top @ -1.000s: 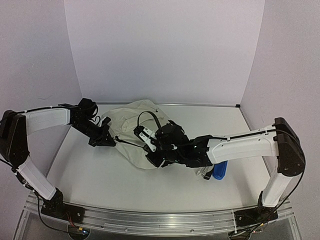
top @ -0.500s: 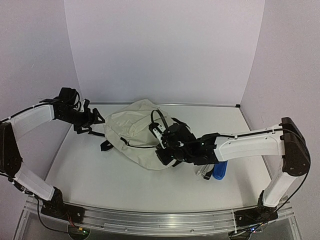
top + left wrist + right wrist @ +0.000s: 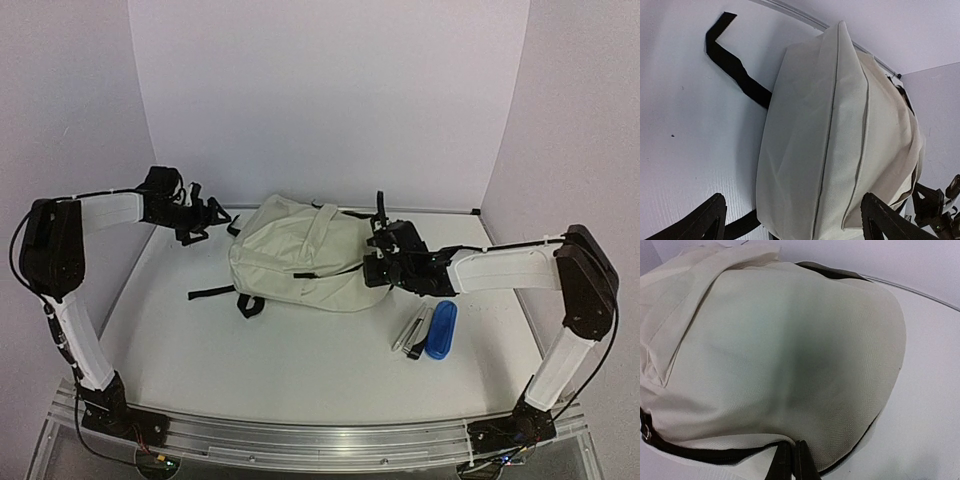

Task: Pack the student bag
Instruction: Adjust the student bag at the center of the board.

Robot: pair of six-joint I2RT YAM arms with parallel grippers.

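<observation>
Nothing legible in any view: no text, label, brand mark, number or sign readable on the student bag (image 3: pixel 300 265), the blue case (image 3: pixel 441 330) or the tabletop (image 3: pixel 300 360).

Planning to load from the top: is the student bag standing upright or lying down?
Lying down: the student bag rests flat on the table, a black strap trailing beside it.

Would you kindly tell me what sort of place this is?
Probably a robotics lab booth: plain lilac walls enclose a white table, two robot arms stand on a metal rail at its near edge, with a student bag between them.
</observation>
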